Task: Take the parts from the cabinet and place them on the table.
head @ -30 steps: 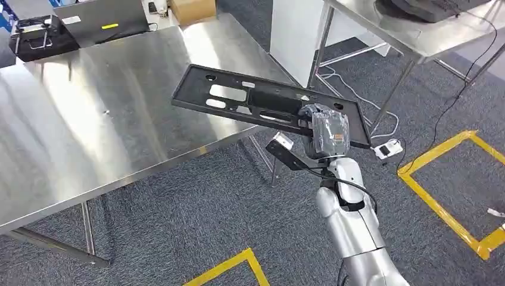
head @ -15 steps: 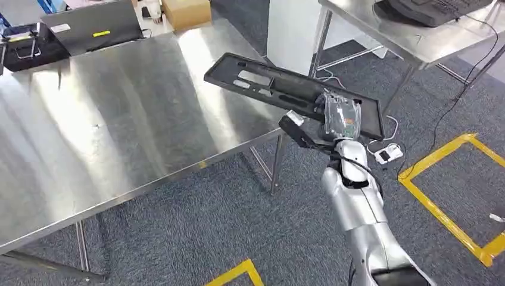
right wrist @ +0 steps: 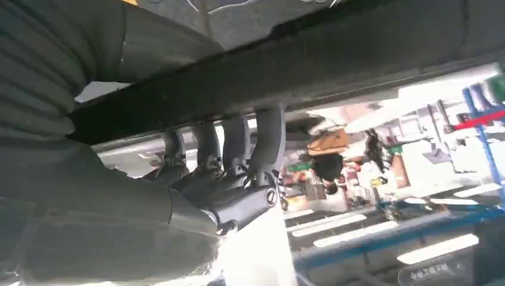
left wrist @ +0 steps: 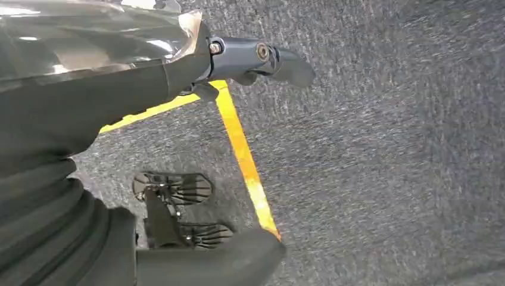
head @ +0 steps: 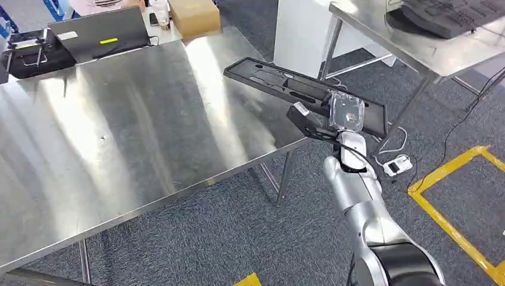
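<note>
While gripped: part (head: 280, 83) above hand (head: 344, 114).

steel table (head: 119, 119) | far edge: laptop (head: 98, 33), cardboard box (head: 194, 16), black case (head: 30, 47)

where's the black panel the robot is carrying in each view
Head view: the black panel lies right of centre, over the steel table's right edge, held by the right hand.
Right wrist view: the black panel crosses the picture as a dark bar.
Left wrist view: not in it.
Shared landmark: the right hand.
</note>
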`<state>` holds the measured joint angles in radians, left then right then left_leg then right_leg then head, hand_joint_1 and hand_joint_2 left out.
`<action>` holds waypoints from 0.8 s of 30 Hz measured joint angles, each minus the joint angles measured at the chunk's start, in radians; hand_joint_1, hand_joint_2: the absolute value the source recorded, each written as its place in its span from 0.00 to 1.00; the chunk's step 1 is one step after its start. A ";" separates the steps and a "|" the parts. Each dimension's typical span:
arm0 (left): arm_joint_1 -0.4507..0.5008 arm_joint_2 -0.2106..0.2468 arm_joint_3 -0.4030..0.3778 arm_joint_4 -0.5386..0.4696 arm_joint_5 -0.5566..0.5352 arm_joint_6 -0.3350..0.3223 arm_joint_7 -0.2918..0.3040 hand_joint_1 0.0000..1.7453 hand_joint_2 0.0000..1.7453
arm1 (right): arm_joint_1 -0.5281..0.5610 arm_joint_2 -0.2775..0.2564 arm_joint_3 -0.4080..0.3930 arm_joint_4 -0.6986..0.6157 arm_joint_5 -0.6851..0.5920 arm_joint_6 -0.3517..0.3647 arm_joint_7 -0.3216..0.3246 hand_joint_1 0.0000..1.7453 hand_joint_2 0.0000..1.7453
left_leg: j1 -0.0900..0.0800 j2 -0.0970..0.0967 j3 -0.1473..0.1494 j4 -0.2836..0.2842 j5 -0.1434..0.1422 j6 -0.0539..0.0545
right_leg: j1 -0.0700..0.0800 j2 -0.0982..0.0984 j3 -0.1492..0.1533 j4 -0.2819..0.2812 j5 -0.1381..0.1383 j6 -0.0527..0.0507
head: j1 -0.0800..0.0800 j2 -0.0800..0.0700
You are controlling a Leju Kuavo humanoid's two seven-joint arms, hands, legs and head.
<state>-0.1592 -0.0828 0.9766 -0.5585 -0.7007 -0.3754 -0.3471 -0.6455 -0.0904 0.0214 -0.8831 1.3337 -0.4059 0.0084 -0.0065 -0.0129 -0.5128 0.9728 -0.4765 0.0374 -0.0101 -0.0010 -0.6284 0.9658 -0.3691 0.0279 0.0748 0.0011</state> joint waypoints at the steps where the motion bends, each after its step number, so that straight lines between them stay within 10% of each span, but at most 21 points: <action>1: -0.001 0.003 -0.006 0.003 0.012 0.003 0.005 0.00 1.00 | -0.011 0.002 0.000 0.012 0.013 0.000 0.001 1.00 1.00 | 0.000 0.001 0.002 -0.001 0.001 -0.002 | -0.001 0.000 0.004 0.002 -0.001 -0.007 | 0.000 0.000; 3: -0.001 0.007 -0.016 0.006 0.029 0.014 0.012 0.00 1.00 | -0.042 0.015 0.000 0.037 0.041 -0.002 -0.003 1.00 1.00 | 0.003 0.005 -0.025 0.044 -0.010 -0.012 | -0.011 0.001 0.018 -0.004 -0.003 -0.018 | 0.000 0.000; 6: -0.003 0.010 -0.031 0.011 0.057 0.028 0.023 0.00 1.00 | -0.115 0.039 0.011 0.114 0.099 0.000 -0.031 1.00 1.00 | 0.015 0.006 -0.161 0.263 -0.101 -0.035 | -0.011 0.005 0.019 -0.004 -0.012 -0.030 | -0.004 0.000; 8: 0.001 0.010 -0.043 0.018 0.071 0.035 0.024 0.00 1.00 | -0.153 0.064 0.030 0.164 0.136 0.007 -0.052 1.00 1.00 | 0.021 0.007 -0.220 0.317 -0.108 -0.043 | -0.011 0.010 0.021 -0.001 -0.016 -0.035 | -0.004 0.000; 12: 0.000 0.014 -0.060 0.021 0.092 0.046 0.025 0.00 1.00 | -0.212 0.115 0.081 0.245 0.179 0.028 -0.061 1.00 1.00 | 0.028 0.014 -0.119 0.023 0.095 -0.038 | -0.011 0.014 0.040 0.003 -0.036 -0.022 | -0.004 0.000; 24: 0.002 0.012 -0.073 0.030 0.111 0.053 0.027 0.00 1.00 | -0.280 0.185 0.159 0.351 0.190 0.055 -0.069 1.00 1.00 | 0.004 0.003 -0.104 0.004 0.078 -0.018 | 0.001 0.002 0.040 0.001 -0.045 -0.011 | -0.003 0.000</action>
<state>-0.1576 -0.0706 0.9037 -0.5287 -0.5898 -0.3227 -0.3197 -0.9255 0.0950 0.1805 -0.5318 1.5236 -0.3513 -0.0603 -0.0025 -0.0097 -0.6165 0.9770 -0.3987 0.0194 -0.0090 0.0011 -0.5882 0.9670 -0.4140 0.0171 0.0717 0.0011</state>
